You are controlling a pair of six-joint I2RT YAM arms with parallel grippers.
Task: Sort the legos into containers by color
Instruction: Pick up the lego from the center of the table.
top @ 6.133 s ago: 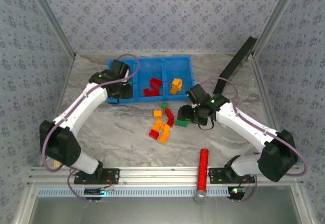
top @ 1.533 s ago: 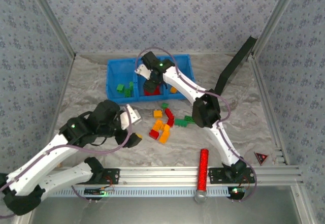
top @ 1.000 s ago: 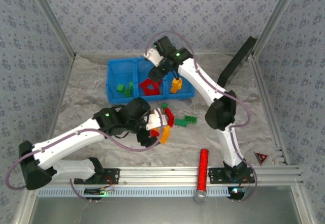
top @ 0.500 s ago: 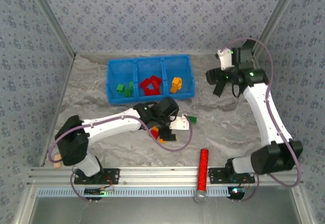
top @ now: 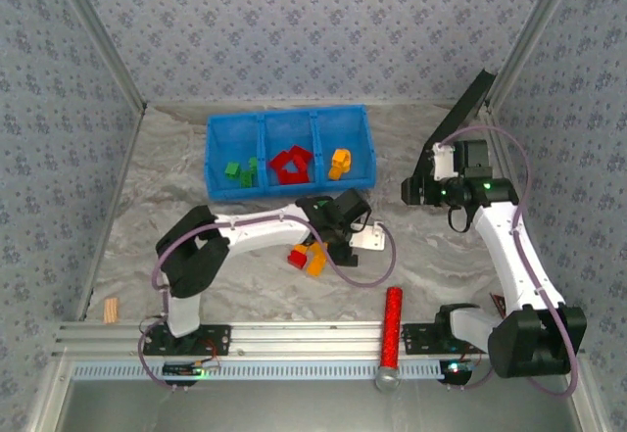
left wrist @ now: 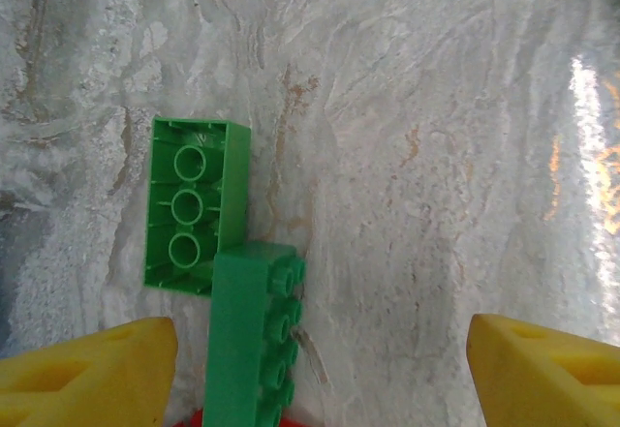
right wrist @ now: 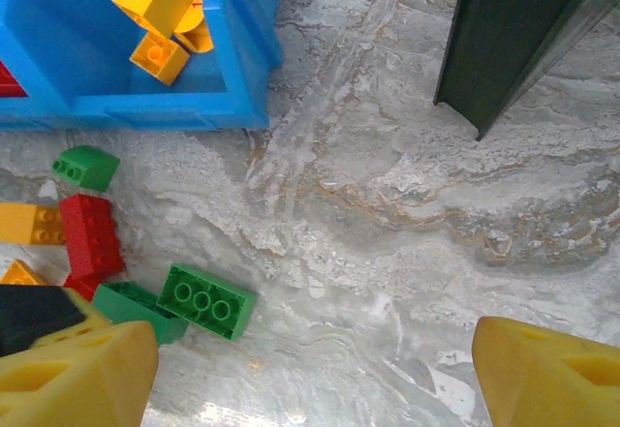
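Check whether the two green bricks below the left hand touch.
Touching. Left wrist view: the studded green brick butts against a corner of the upturned green brick, no gap.

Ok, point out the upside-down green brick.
Left wrist view, left of centre: the upside-down green brick lies on the marble table, touching a second green brick.

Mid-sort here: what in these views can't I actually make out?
Top view: the left arm covers part of the loose bricks, so their count is unsure.
Left wrist view: the side-lying green brick runs off the bottom edge; the red piece beside it is a mere sliver.
Right wrist view: the blue tray is cut by top and left edges; a black part overlaps bricks at lower left.
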